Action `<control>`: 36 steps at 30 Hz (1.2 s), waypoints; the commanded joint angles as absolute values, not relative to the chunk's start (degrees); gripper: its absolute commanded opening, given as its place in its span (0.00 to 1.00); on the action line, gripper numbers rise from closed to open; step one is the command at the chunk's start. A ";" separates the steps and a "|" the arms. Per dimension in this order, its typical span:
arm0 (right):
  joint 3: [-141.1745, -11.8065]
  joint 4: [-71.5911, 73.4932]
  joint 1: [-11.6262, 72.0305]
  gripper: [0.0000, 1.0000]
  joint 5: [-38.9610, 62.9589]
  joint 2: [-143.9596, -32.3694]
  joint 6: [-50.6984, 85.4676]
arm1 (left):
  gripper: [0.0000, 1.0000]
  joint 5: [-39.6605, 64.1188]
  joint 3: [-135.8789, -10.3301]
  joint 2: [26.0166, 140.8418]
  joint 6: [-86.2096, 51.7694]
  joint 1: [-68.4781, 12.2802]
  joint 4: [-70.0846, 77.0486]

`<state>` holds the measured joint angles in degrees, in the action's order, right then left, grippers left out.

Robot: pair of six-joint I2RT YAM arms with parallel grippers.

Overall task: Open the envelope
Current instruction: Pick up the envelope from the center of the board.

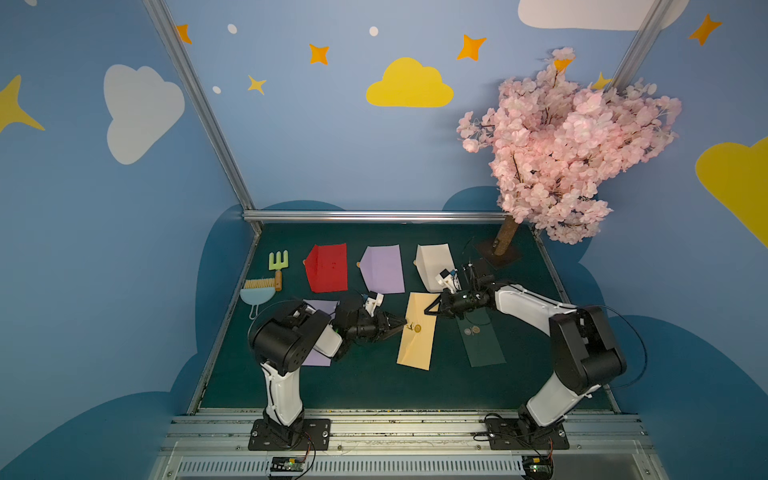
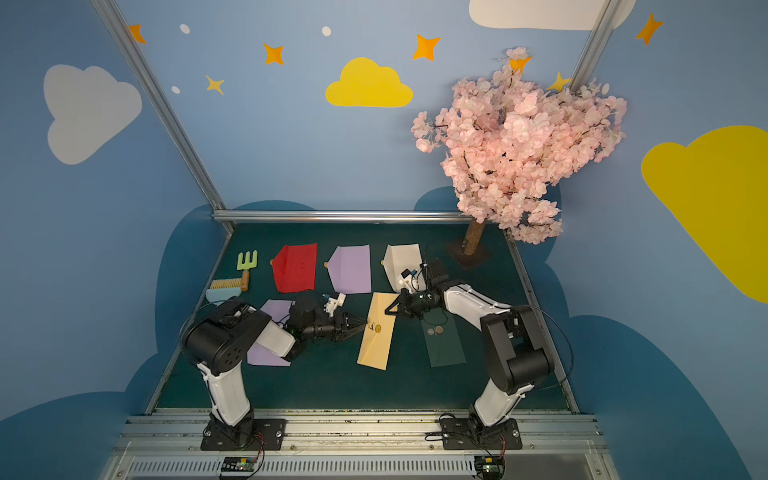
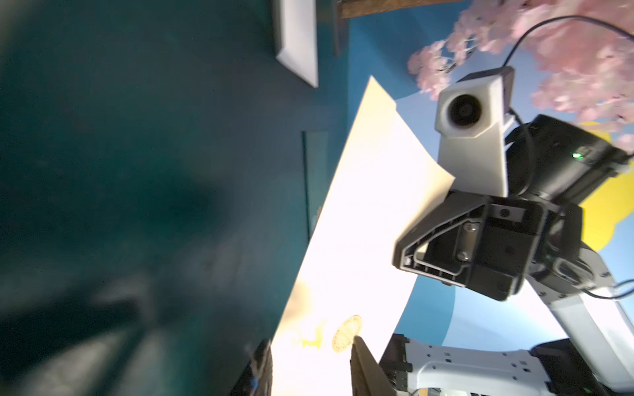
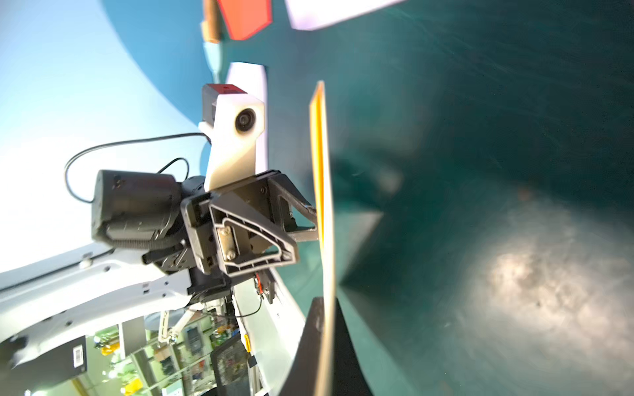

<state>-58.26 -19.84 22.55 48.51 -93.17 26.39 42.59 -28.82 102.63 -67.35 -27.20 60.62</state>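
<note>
Right wrist: yellow envelope (image 4: 321, 154) edge tight in right tool (image 4: 326, 306); mat (image 4: 480, 103) beyond

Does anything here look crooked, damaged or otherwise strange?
Only the yellow envelope stands out: it sits askew to the other envelopes, its far corner pinched in the right gripper, the open left gripper astride its edge near the seal. No tear or spill shows.
</note>
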 commanded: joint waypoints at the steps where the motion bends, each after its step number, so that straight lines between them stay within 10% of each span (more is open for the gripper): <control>1: -60.50 -28.36 22.52 0.00 50.95 -88.27 21.38 | 0.43 45.77 -30.19 90.40 -56.43 -25.94 47.22; 11: -60.73 -24.06 25.43 0.00 61.30 -76.97 25.46 | 0.59 41.10 -37.88 60.22 -32.01 -23.87 0.11; 36: -65.64 -15.91 34.39 0.00 60.64 -72.03 30.20 | 0.50 56.87 -32.50 51.32 -46.11 -22.65 19.76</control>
